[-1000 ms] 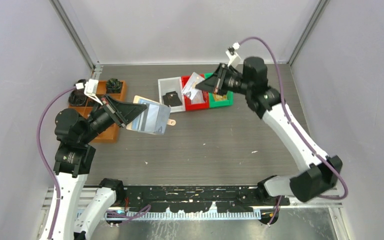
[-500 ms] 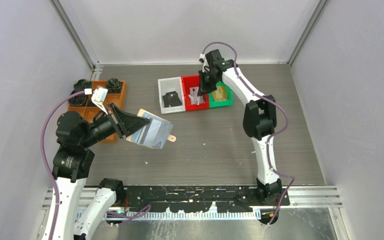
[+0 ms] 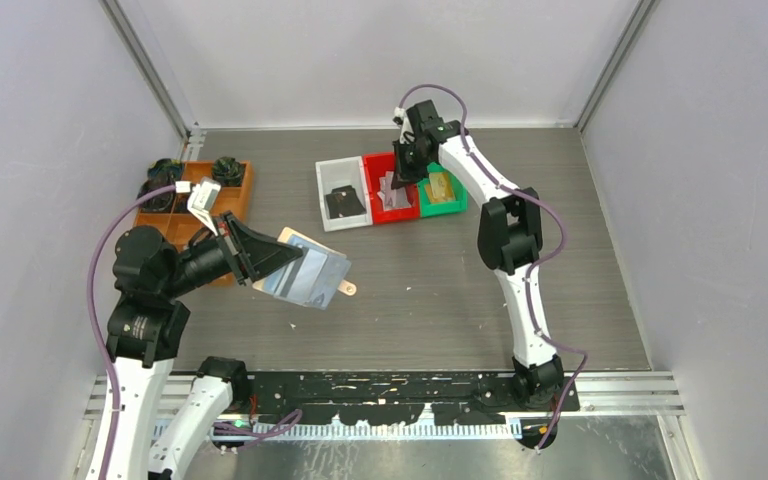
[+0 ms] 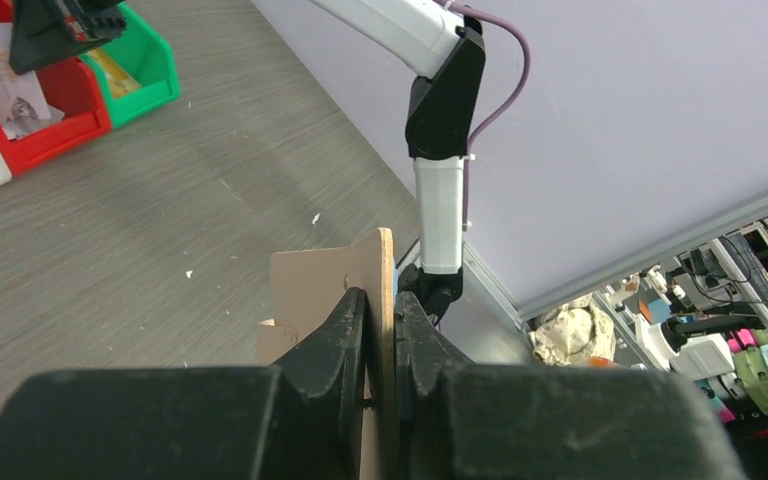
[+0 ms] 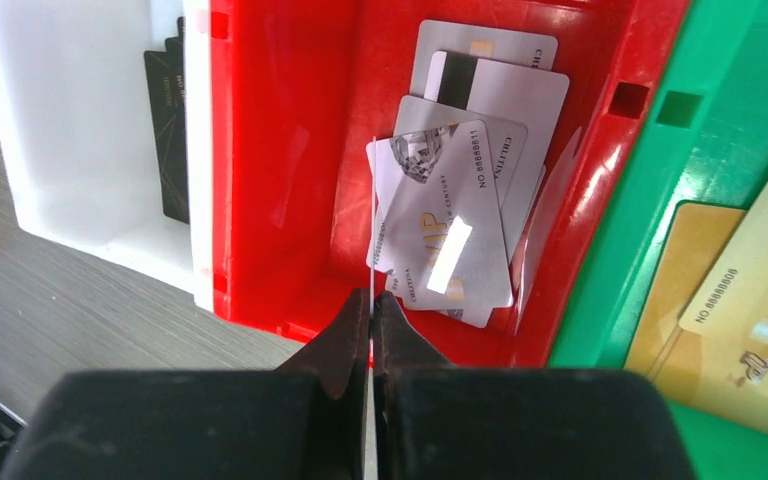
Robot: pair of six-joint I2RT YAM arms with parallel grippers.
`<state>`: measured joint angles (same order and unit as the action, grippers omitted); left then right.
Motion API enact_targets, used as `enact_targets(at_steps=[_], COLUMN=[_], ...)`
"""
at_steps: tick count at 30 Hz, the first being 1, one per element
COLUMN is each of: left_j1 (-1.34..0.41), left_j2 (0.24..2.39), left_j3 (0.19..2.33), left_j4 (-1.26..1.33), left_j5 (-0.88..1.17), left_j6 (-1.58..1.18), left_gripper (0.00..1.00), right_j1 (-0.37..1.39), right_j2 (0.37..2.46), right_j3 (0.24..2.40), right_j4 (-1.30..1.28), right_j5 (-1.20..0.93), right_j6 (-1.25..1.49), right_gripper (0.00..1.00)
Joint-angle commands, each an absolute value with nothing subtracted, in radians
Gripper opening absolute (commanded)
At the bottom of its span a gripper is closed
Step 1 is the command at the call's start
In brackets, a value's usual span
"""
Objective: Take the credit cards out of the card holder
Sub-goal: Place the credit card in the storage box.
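pinching the tan card holder (image 3: 310, 275) by its edge, the left jaws hold it above the worktop (image 3: 440, 290); right jaws, closed on one edge-on credit card (image 5: 371, 250), hang over the red bin (image 5: 280, 150).

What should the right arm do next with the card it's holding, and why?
Probably open the right gripper and let go. Its card hangs edge-on just above the red bin, where the other cards already lie.
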<state>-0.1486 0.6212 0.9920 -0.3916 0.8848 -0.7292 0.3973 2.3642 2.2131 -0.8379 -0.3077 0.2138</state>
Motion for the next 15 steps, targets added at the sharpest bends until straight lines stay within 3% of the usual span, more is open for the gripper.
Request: enact_targets(at_steps=[1, 7, 15], left_j1=[-0.145, -0.144, -0.144], left_j2=[0.612, 0.614, 0.614], left_j3=[1.001, 0.980, 0.957], left_j4=[-0.293, -0.239, -0.176], left_j5=[0.930, 0.944, 0.963], left_j6=[-0.751, -0.807, -0.888], left_gripper=[0.00, 0.00, 0.00], right_j1=[0.402, 0.418, 0.514], right_j2=[2.364, 2.222, 1.834], right_j3=[2.234, 2.138, 1.894], right_j4=[-0.794, -0.714, -0.564], right_j5=[-0.325, -0.250, -0.294], right_j6=[0.232, 0.262, 0.305], right_gripper=[0.13, 0.58, 0.84])
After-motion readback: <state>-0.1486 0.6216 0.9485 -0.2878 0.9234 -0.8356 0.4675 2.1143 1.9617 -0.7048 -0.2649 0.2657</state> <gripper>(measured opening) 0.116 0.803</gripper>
